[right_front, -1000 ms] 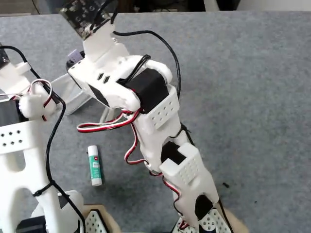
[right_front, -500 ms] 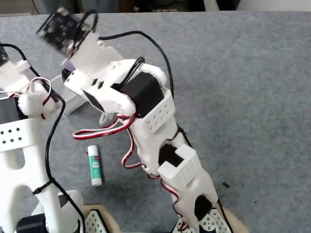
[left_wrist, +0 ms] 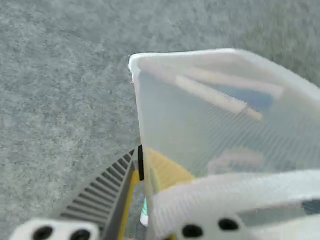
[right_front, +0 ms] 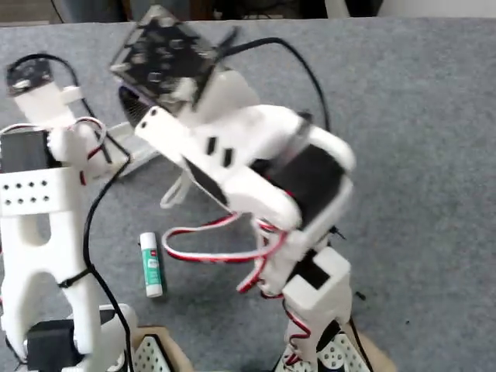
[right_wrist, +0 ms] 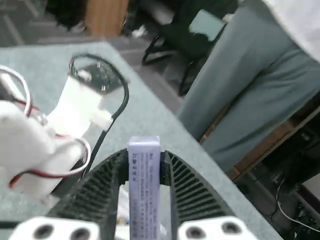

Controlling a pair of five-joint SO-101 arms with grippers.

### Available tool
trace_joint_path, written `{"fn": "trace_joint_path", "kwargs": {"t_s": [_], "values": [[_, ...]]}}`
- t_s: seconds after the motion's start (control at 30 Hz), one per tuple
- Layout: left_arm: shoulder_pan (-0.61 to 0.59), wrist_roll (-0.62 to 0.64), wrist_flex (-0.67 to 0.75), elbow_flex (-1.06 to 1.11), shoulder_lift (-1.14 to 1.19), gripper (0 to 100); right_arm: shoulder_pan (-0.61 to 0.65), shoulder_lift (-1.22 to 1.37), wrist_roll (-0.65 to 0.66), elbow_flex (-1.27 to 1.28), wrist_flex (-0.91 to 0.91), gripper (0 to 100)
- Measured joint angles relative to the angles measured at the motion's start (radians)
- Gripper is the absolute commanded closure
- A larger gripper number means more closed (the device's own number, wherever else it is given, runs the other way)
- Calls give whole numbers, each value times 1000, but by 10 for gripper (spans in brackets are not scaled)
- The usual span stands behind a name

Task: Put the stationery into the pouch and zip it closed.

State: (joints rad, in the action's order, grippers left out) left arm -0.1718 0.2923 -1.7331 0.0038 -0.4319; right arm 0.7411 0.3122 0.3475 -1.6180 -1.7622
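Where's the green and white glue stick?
In the high view, the glue stick lies flat on the grey table, between the left arm and the right arm, touching neither.

Grey table; glue stick flat on it

We read this as an office or lab room, though the background is too blurry to be sure. Beyond the grey felt-covered table we see an office chair, a wooden cabinet and loose cables on the floor.
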Motion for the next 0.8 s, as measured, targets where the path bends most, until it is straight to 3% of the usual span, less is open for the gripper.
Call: {"fn": "trace_joint_path", "kwargs": {"t_s": [0.5, 0.8], "values": [[107, 58, -15, 26, -6, 971, -40, -101, -129, 2, 0, 986], [107, 58, -15, 29, -8, 971, -40, -101, -130, 224, 0, 986]]}}
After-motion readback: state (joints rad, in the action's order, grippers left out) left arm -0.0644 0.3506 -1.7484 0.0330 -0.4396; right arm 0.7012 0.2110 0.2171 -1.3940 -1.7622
